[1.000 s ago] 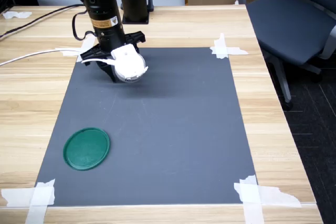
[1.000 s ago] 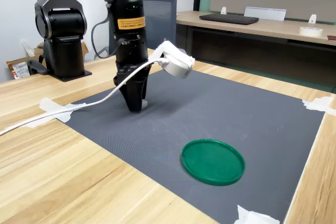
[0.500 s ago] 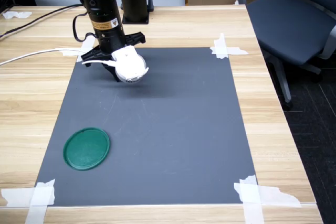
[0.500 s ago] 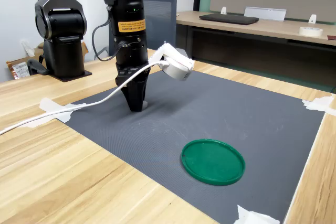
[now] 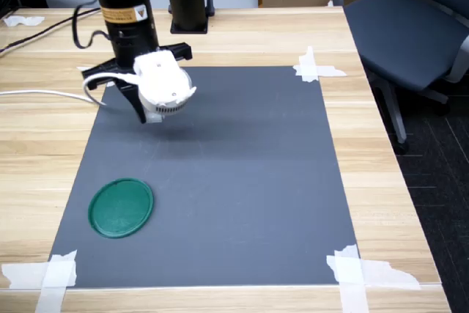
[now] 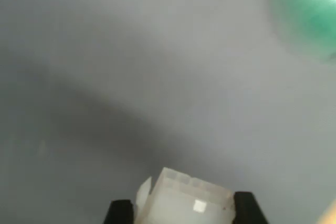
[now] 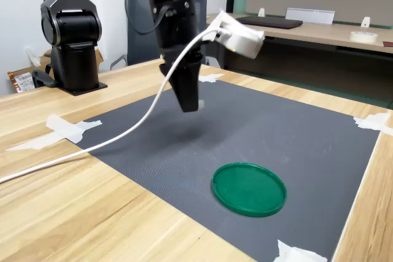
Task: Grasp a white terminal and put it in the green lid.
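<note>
The white terminal [image 6: 178, 192] is a small blocky plastic piece pinched between my gripper's two dark fingers [image 6: 119, 212]. My gripper [image 5: 149, 116] hangs above the dark mat, shut on the terminal [image 5: 153, 116], which shows only as a white speck in the first exterior view. The second exterior view has the gripper [image 7: 190, 107] well off the mat surface. Apart from it, the green lid [image 5: 121, 207] lies flat on the mat near the first exterior view's lower left. The lid [image 7: 249, 188] holds nothing in the second exterior view and appears as a blurred green patch [image 6: 310, 19] in the wrist view.
A dark grey mat [image 5: 234, 181] is taped at its corners with white strips [image 5: 315, 69] to a wooden table [image 5: 381, 181]. A second arm's black base [image 5: 187, 5] stands behind. A white cable [image 5: 37, 94] trails to the first exterior view's left. An office chair [image 5: 410, 27] sits beside the table.
My gripper has risen off the mat with the terminal in it and shifted toward the first exterior view's left, closer to the lid. The lid has stayed put.
</note>
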`<state>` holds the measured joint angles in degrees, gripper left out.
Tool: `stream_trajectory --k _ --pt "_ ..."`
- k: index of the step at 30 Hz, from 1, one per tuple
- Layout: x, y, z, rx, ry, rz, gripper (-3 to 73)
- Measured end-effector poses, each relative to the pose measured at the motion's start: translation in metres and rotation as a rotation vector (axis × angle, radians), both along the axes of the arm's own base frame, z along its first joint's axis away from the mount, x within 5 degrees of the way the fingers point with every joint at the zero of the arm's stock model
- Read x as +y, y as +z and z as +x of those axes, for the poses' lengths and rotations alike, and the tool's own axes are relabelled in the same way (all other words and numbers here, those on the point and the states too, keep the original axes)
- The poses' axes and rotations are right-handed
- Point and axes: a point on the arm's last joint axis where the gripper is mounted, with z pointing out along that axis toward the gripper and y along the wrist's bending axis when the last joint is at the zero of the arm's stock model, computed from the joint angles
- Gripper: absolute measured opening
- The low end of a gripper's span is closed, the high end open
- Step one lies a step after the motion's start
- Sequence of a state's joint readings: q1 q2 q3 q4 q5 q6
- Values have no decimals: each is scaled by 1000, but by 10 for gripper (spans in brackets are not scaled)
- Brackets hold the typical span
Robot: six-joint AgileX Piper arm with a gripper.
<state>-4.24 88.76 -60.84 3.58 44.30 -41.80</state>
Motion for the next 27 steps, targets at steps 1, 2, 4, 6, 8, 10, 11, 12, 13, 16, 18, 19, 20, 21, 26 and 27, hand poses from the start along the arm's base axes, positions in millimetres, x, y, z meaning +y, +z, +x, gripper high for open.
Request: stream_trajectory --k 1,2,4,6,8,10,11,12,13,16,18,19,20,21,26,27 --pt "0 7 4 -19 0 0 324" --pt "0 14 7 -40 0 -1 324" --pt "-1 25 13 -73 0 -2 324" --pt "-1 36 18 -97 1 -4 324" --pt "-1 42 23 -98 3 -3 324" --pt "-1 43 30 -83 -2 8 324" --pt "-2 42 33 -71 -6 17 324" --pt "-3 41 37 -58 -15 27 324" --pt "-4 41 40 -54 -23 34 324" --pt "-10 33 53 -24 -43 41 324" --pt "-13 26 61 -6 -48 28 324" --pt "-14 23 65 2 -46 19 324" --pt "-15 20 69 8 -46 14 324" --pt "-16 17 72 15 -45 8 324" --pt "-21 1 87 53 -46 -22 324" --pt "-22 -2 90 61 -46 -29 324"
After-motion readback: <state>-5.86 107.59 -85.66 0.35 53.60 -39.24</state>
